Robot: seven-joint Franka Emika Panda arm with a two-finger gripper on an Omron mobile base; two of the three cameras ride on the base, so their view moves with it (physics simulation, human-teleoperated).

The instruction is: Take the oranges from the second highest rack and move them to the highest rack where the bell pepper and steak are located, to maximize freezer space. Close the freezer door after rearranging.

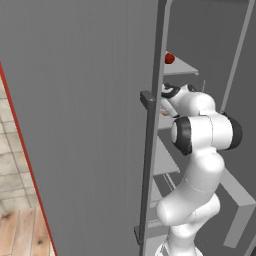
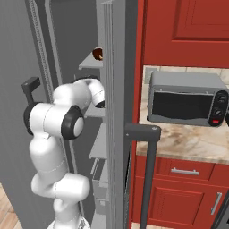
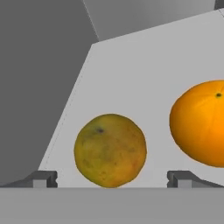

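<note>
The arm reaches into the open freezer at the level of the second highest rack (image 3: 144,57), and the hand view looks along that light-grey plate at two oranges resting on it. The duller, greenish-brown mottled orange (image 3: 110,150) sits straight ahead of the tool (image 3: 111,178), centred between the two dark finger tips, which stand wide apart on either side of it with bare shelf showing between each tip and the fruit; the tool is spread open and holds nothing. That centring suggests the hand has been lined up on this fruit as the first to be taken, though whether the tips already reach alongside it or lie just short of it cannot be told. The brighter orange (image 3: 199,123) lies just beside the first, apart from it, cut off by the edge of the hand view, and would likely be left for a second trip. In the left base view the highest rack (image 1: 182,66) juts out above the robot's wrist and carries the small dark-red bell pepper (image 1: 169,58) near its front corner; the steak cannot be made out. The freezer door (image 1: 80,125) stands swung open close beside the arm, its long bar handle (image 1: 150,150) near the elbow, so the lift up to the shelf above probably leaves little room sideways. In the right base view a grey microwave (image 2: 185,99) stands on the marble bench (image 2: 188,143), well clear of the work.
</note>
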